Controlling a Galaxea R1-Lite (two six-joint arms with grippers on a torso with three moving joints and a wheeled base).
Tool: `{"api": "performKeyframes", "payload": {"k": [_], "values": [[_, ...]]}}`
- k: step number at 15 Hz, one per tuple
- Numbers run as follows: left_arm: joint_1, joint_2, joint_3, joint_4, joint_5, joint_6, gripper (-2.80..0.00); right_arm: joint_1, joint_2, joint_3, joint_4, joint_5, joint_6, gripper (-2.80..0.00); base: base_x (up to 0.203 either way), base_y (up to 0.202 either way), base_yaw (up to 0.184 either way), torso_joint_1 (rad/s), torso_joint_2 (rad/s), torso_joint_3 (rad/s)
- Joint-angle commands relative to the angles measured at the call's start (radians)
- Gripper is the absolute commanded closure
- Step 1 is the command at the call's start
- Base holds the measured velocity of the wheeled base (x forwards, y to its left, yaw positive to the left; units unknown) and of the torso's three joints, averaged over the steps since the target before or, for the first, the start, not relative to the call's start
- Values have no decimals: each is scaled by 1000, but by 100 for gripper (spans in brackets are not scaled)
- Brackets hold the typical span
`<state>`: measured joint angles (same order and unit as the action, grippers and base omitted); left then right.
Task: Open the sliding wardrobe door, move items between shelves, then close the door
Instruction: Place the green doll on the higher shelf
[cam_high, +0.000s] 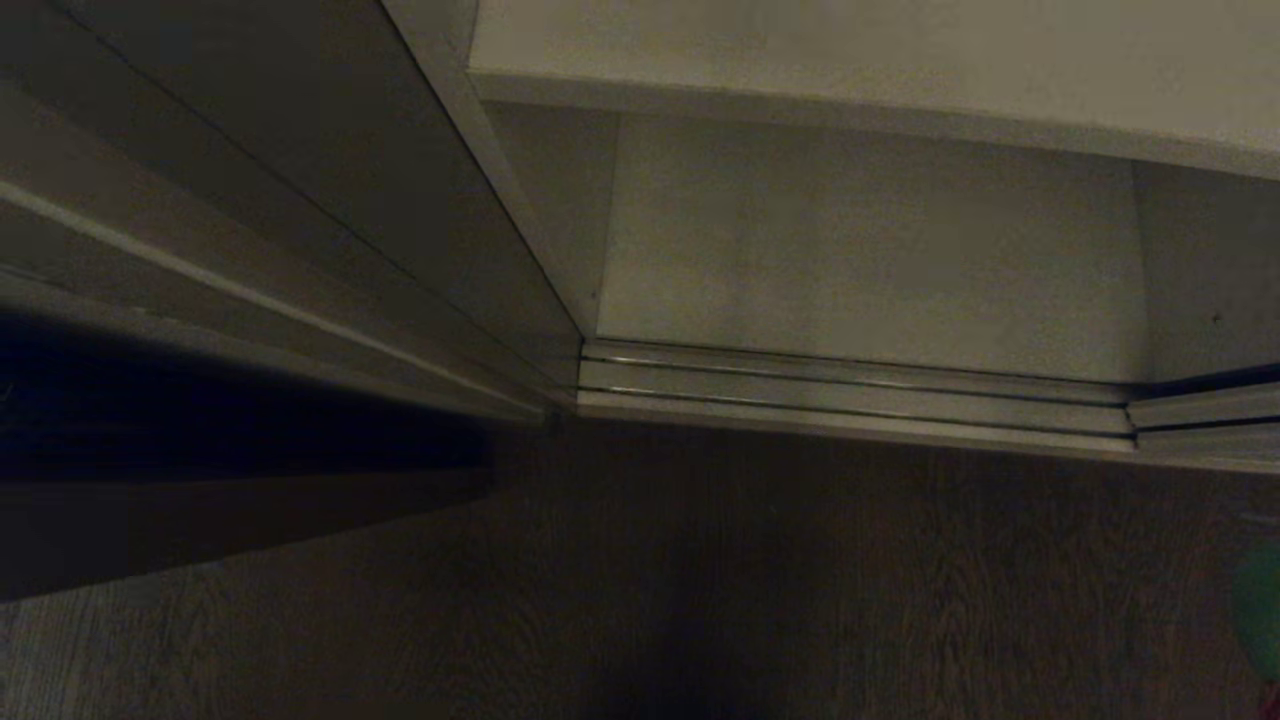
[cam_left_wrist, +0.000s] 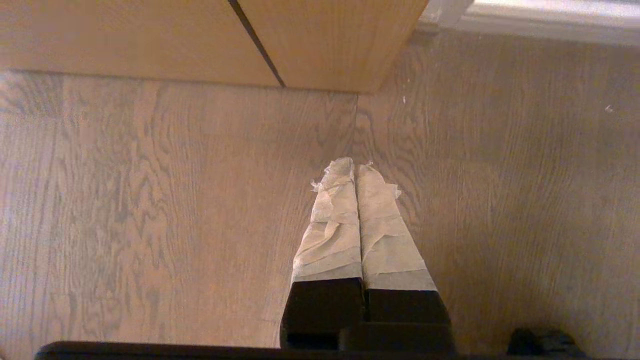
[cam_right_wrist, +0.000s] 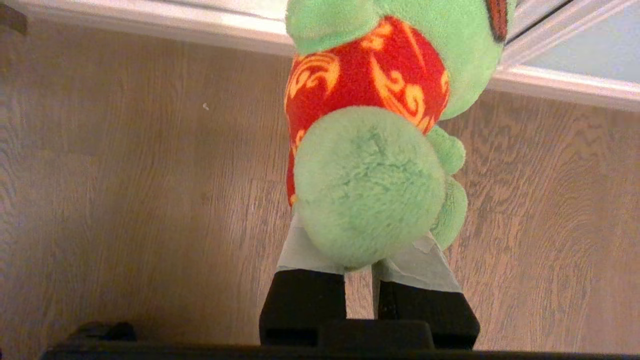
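Observation:
My right gripper (cam_right_wrist: 361, 242) is shut on a green plush frog (cam_right_wrist: 370, 185) with a red patterned belly, held above the wooden floor. The frog hides the taped fingertips. In the head view it shows only as a green blur (cam_high: 1258, 600) at the right edge. My left gripper (cam_left_wrist: 356, 167) is shut and empty, its taped fingers pressed together over the floor. The sliding wardrobe door (cam_high: 300, 190) stands at the right, leaving the compartment open. A white shelf (cam_high: 870, 50) sits above the white bottom board (cam_high: 870, 260), and both are bare where they show.
Pale metal floor tracks (cam_high: 850, 390) run along the wardrobe's front edge. A dark brown panel (cam_high: 200, 530) juts out at lower left. A light wooden cabinet front (cam_left_wrist: 200, 40) lies ahead of the left gripper. A pale grey-green panel (cam_right_wrist: 590, 55) stands behind the frog.

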<state>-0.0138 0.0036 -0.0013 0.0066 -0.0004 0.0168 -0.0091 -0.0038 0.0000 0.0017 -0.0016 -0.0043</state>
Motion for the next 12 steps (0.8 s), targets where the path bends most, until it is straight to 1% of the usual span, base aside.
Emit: {"api": "performKeyframes", "payload": {"k": [1, 12], "values": [[0, -1, 0, 0, 0, -1, 0, 0, 3, 2, 0, 0, 0, 0, 0, 0, 0, 3, -1, 179], [0, -1, 0, 0, 0, -14, 0, 0, 3, 2, 0, 0, 0, 0, 0, 0, 0, 2, 2, 200]]}}
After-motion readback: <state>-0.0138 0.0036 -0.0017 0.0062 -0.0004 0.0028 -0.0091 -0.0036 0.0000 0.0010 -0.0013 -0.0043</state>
